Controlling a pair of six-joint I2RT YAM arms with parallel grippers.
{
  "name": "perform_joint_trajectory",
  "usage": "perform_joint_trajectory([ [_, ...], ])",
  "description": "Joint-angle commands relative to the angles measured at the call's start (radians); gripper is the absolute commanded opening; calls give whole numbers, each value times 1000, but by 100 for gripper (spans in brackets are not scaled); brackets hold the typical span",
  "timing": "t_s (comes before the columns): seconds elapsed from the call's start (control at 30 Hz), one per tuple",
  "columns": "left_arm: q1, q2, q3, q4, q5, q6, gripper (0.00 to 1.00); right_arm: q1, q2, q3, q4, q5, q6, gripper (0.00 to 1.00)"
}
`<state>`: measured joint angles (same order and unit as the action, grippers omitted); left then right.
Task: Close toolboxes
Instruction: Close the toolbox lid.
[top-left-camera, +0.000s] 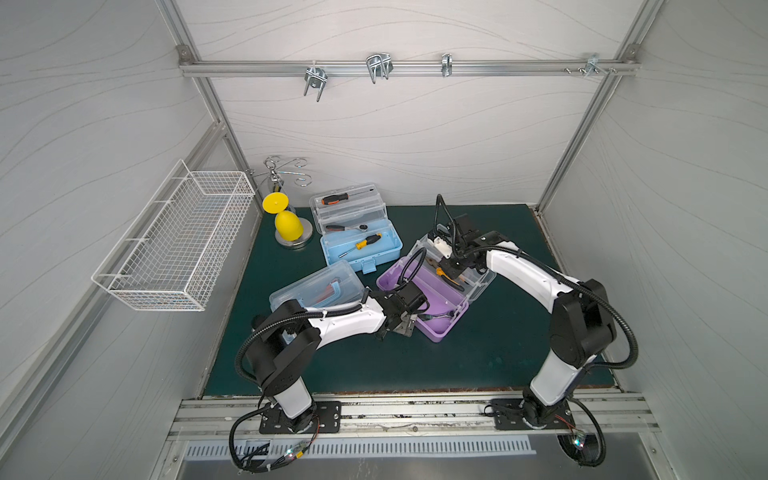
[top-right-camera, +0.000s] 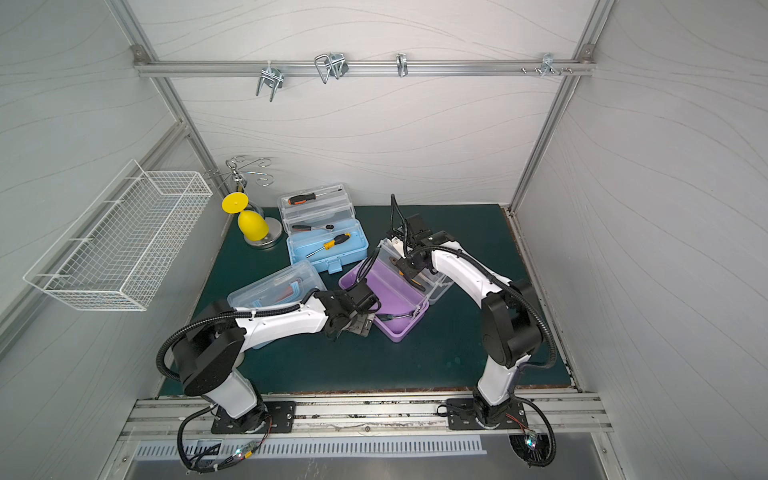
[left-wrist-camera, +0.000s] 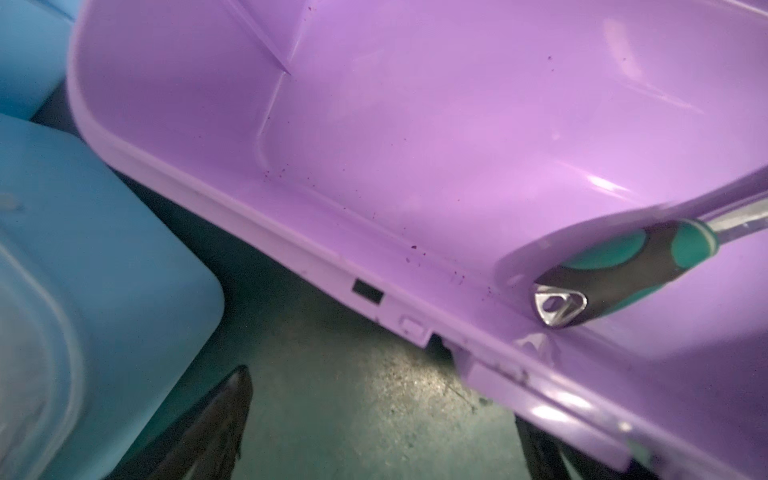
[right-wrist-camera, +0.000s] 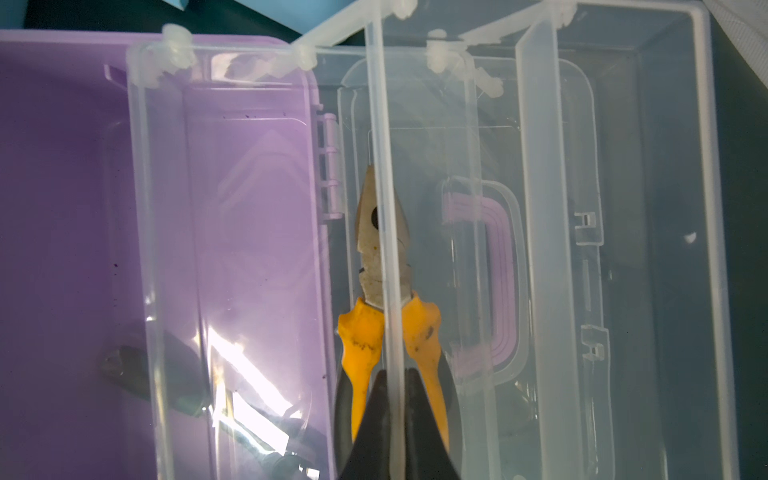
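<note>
In both top views the purple box (top-left-camera: 436, 301) lies open mid-mat, with an open blue box (top-left-camera: 353, 259) at its eleven o'clock and a shut blue box (top-left-camera: 316, 286) at nine. Left wrist view: the left gripper (left-wrist-camera: 380, 395) stands spread beside the purple front rim. Right wrist view: the right gripper (right-wrist-camera: 395, 372) is clamped on the wall of a clear tray (right-wrist-camera: 378, 104), above the pliers (right-wrist-camera: 374, 249). Closing the purple box looks underway; next, fold its lid (right-wrist-camera: 656, 291) over from two o'clock.

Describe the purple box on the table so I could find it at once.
On the dark green mat, three small toolboxes cluster near the middle. The purple toolbox lies on the right arm's side, open, its clear lid folded back. Its neighbours, the open blue toolbox and the lid-down blue toolbox, are blue-based; only this one is purple.
</note>
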<state>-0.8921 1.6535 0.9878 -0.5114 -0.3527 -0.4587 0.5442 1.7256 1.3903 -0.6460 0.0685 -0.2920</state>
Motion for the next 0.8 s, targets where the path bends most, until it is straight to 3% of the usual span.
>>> perform_joint_trajectory([
  [0.0,-5,16,60,80,-15,-8,98,48,-31,-49,-98,-126,74,0],
  [0.77,-5,-15,51,97,-16,-6,98,167,-90,-67,-128,-138,264,0],
])
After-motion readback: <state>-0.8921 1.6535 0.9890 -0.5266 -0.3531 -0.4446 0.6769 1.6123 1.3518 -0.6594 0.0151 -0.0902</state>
